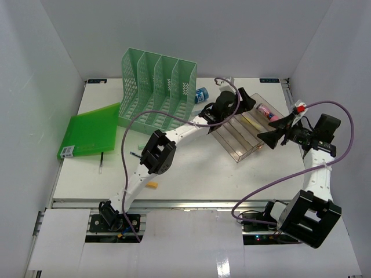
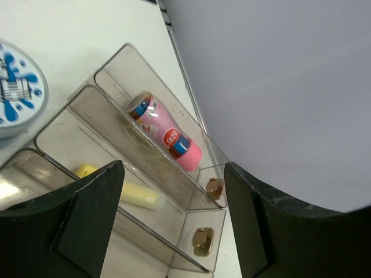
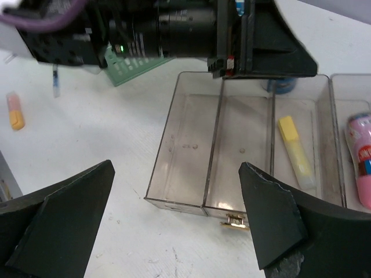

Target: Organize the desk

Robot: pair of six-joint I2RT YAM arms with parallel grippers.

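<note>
The white desk (image 1: 191, 168) holds a clear tiered tray (image 1: 240, 134) at the right centre. A pink bottle (image 2: 165, 132) lies in its top compartment and a yellow highlighter (image 2: 130, 191) lies one step below. My left gripper (image 1: 243, 99) hovers over the tray's far end, open and empty; in the left wrist view (image 2: 174, 223) its jaws stand wide apart. My right gripper (image 1: 275, 130) is at the tray's right side, open and empty. In the right wrist view (image 3: 174, 214) it faces the tray (image 3: 232, 150), the highlighter (image 3: 295, 152) and the bottle (image 3: 362, 156).
A green mesh file rack (image 1: 156, 87) stands at the back, with a green folder (image 1: 90, 130) to its left. A blue-white round container (image 1: 201, 94) sits beside the rack. A small orange marker (image 1: 152, 185), a pen (image 1: 101, 162) and a small green item (image 1: 141, 145) lie loose.
</note>
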